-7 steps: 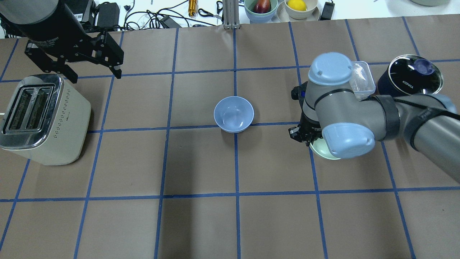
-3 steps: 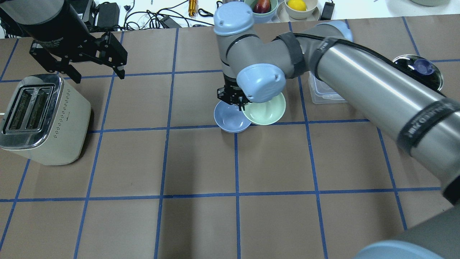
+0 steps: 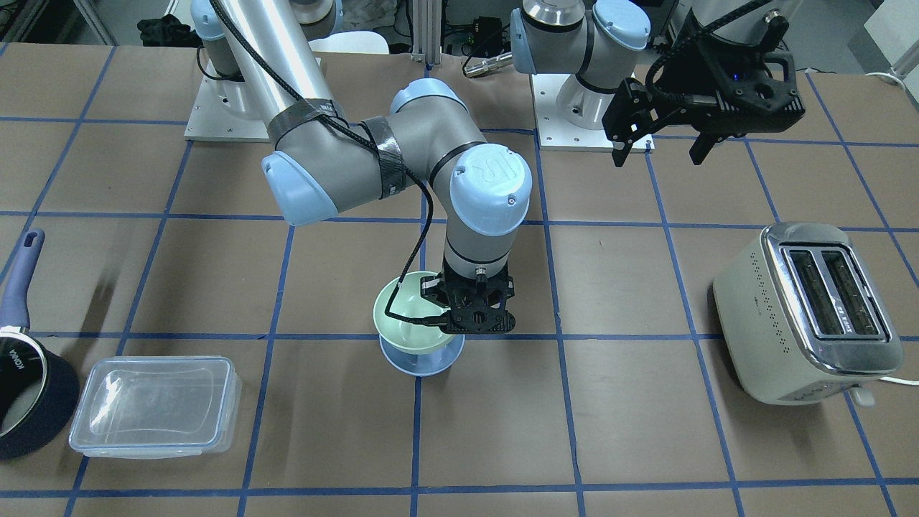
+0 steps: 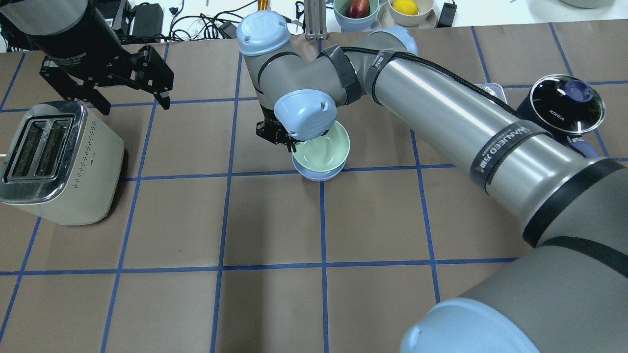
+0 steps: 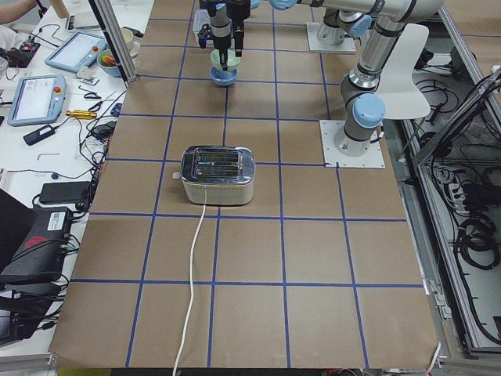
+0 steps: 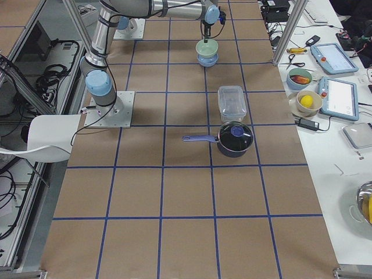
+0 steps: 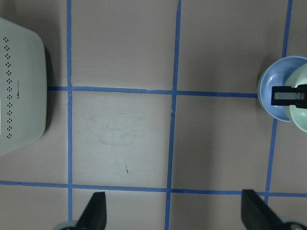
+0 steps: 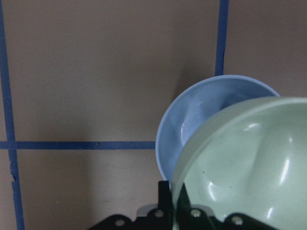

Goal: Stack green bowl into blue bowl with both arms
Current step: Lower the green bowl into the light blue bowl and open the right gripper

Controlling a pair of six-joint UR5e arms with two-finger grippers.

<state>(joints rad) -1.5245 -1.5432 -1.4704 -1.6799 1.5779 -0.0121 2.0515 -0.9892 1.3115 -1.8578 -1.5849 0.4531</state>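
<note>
The green bowl (image 4: pixel 323 148) hangs over the blue bowl (image 4: pixel 316 176), which stands on the table at mid-centre. My right gripper (image 3: pixel 474 324) is shut on the green bowl's (image 3: pixel 403 314) rim at the side toward the toaster and holds it slightly off-centre over the blue bowl (image 3: pixel 420 365). In the right wrist view the green bowl (image 8: pixel 244 163) covers most of the blue bowl (image 8: pixel 189 120). I cannot tell whether the bowls touch. My left gripper (image 4: pixel 133 100) is open and empty, up in the air near the toaster. It also shows in the front-facing view (image 3: pixel 658 155).
A cream toaster (image 4: pixel 59 162) stands at the table's left. A dark blue saucepan (image 4: pixel 564 105) with a lid and a clear plastic container (image 3: pixel 154 406) are at the right. Bowls with fruit (image 4: pixel 355 10) sit beyond the far edge.
My right arm has carried the green bowl from the table's right side leftward to above the blue bowl. The left gripper has hardly moved.
</note>
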